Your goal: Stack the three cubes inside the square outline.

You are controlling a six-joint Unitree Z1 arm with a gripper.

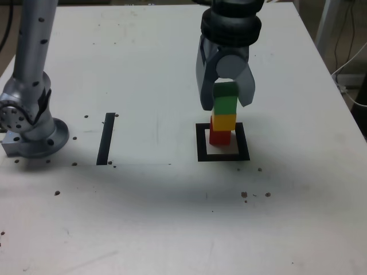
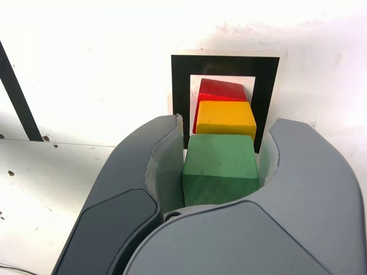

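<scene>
While I had the gripper [image 1: 227, 105] pointed down over the square outline [image 1: 202, 143], its jaws were closed on the green cube [image 2: 222, 160], one finger on each side. Directly below the held cube I had the yellow cube [image 2: 226, 119], and below that the red cube [image 2: 222, 89], lowest of the three, on the white centre inside the outline. Red sat a bit turned relative to yellow, with part of its top uncovered. I couldn't tell whether green's underside touched yellow. The black tape frame lay flat on the table [image 1: 155, 223] beneath my tool. Off to the gripper's side, toward the exterior view's left, were the straight black strip [image 1: 106, 138] and, farther out, the arm's base [image 1: 40, 137].
</scene>
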